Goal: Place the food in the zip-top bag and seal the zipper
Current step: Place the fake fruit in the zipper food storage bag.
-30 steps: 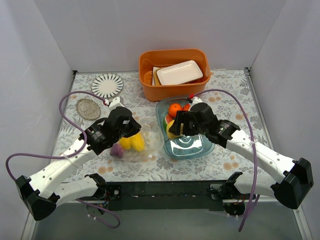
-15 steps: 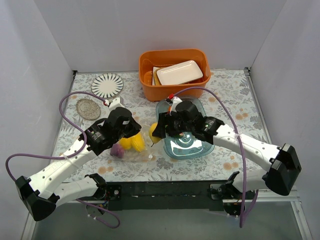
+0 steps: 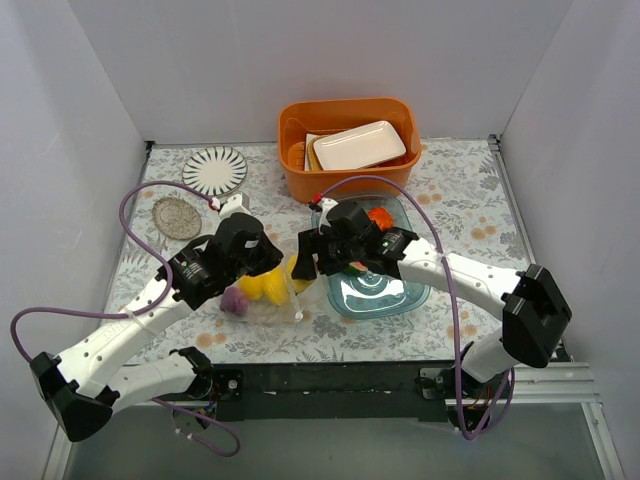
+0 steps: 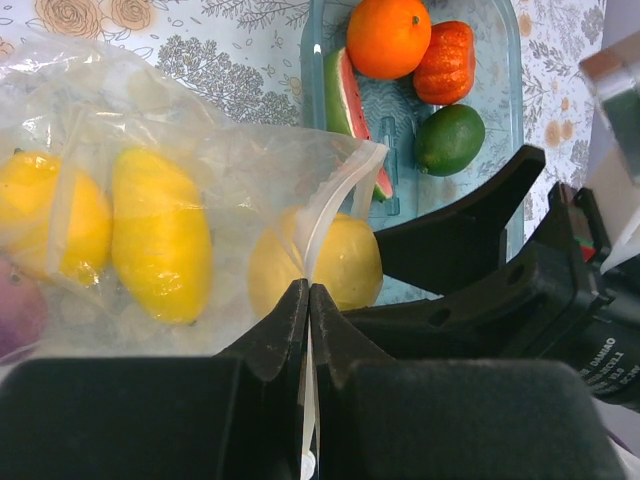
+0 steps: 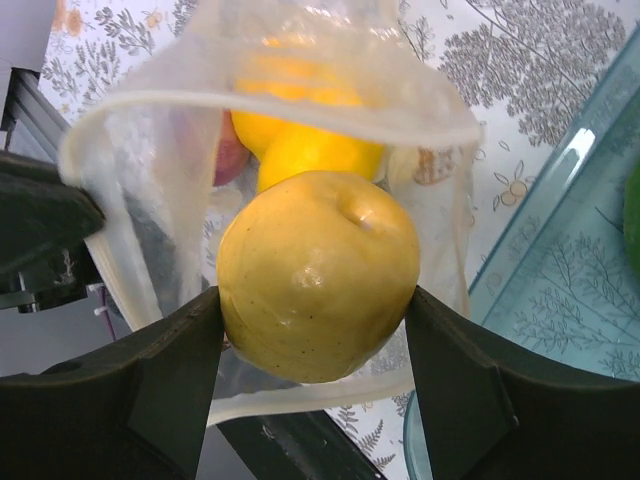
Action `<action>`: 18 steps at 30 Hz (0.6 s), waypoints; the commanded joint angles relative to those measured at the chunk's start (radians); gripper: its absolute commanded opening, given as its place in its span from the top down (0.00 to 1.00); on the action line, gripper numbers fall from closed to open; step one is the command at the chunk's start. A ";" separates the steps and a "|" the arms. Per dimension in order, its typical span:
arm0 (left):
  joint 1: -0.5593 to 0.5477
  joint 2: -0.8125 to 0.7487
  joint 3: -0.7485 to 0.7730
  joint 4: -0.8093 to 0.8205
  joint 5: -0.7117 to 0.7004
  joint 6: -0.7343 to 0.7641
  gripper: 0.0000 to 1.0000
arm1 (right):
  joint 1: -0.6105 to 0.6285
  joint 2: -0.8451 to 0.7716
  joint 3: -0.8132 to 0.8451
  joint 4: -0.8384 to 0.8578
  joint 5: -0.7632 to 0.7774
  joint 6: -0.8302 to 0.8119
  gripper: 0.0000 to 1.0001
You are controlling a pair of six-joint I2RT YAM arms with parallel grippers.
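Observation:
The zip-top bag lies left of the blue-tinted tray, with its mouth held up and open. My left gripper is shut on the whitish zipper at the mouth edge. Two yellow fruits and a purple onion lie inside the bag. My right gripper is shut on a round yellow fruit, held right at the bag's mouth rim. In the tray lie an orange, a red tomato, a dark green fruit and a watermelon slice.
An orange tub holding a white dish stands behind the tray. A striped plate and a woven coaster lie at the back left. White walls close in three sides.
My right arm has carried the yellow fruit leftward from over the tray to the bag's mouth. The left arm has stayed put, holding the bag edge.

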 commanded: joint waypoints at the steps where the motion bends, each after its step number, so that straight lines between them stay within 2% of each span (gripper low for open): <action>1: 0.001 -0.025 0.036 -0.016 0.019 0.006 1.00 | 0.007 0.044 0.112 0.030 -0.042 -0.044 0.60; 8: 0.001 -0.085 0.057 -0.056 -0.078 -0.021 1.00 | 0.033 0.134 0.200 0.001 -0.119 -0.065 0.53; 11: 0.001 -0.094 0.070 -0.074 -0.119 -0.020 1.00 | 0.055 0.127 0.197 0.021 -0.139 -0.085 0.41; 13: 0.002 -0.088 0.090 -0.112 -0.155 -0.044 1.00 | 0.058 0.107 0.171 0.068 -0.162 -0.074 0.13; 15: 0.002 -0.090 0.093 -0.118 -0.165 -0.052 1.00 | 0.058 0.076 0.134 0.123 -0.186 -0.062 0.06; 18: 0.004 -0.102 0.087 -0.117 -0.178 -0.070 1.00 | 0.058 0.030 0.105 0.157 -0.188 -0.053 0.03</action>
